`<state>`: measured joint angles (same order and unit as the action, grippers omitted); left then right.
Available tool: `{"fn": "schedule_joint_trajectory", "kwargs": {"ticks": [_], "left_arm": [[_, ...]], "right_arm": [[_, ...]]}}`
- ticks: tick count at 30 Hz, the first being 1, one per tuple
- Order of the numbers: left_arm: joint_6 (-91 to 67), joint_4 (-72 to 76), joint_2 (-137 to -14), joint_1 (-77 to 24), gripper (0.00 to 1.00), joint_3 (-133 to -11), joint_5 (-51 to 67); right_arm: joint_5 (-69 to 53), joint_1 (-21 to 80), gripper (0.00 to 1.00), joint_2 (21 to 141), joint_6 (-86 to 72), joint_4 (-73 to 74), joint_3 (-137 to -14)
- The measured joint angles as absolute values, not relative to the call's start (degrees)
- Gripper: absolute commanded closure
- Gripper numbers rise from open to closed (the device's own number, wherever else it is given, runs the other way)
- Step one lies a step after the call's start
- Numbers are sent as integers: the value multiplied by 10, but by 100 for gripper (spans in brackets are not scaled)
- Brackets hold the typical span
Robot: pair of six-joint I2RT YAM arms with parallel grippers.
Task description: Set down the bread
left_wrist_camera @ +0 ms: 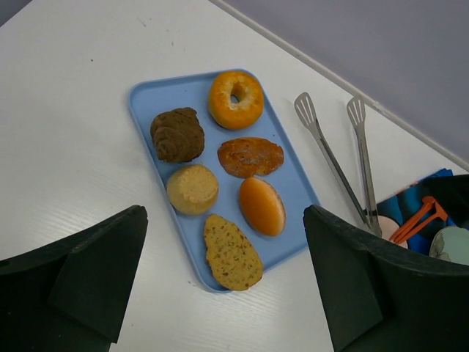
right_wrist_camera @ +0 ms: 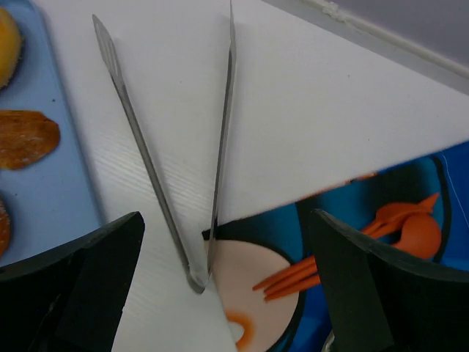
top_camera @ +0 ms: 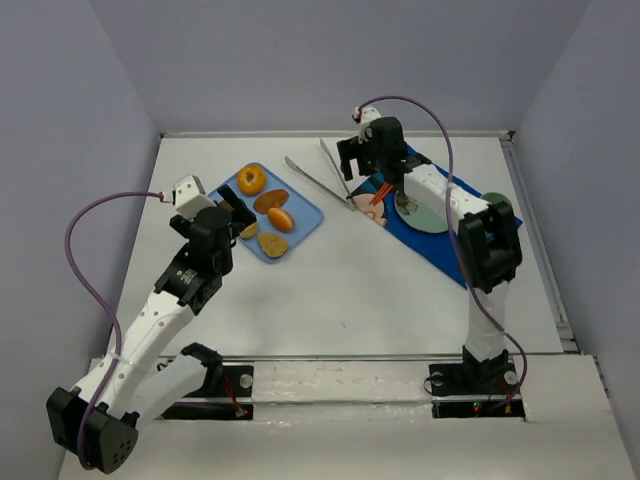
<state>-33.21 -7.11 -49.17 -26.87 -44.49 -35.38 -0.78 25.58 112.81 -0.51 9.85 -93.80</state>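
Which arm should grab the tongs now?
Right. The right hand is open and poised straight over the tongs, near their hinged end at the blue mat edge. The left hand, also open, is over the blue tray of breads, farther from the tongs.

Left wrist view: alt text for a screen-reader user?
A blue tray on a white table holds six baked items, including a bagel, a dark croissant and a seeded slice. Metal tongs lie to its right. The left gripper, open, frames the bottom corners.
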Motion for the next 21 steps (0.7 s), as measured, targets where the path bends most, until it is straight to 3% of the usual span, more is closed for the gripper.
{"fn": "schedule_joint_trajectory", "kwargs": {"ticks": [8, 21], "left_arm": [[-328, -73, -522, -269, 1, -445, -365], [-320, -79, -593, -268, 1, -450, -379]], "right_arm": [[-88, 249, 0, 1356, 155, 239, -1174], [-131, 252, 0, 1487, 172, 310, -1338]]}}
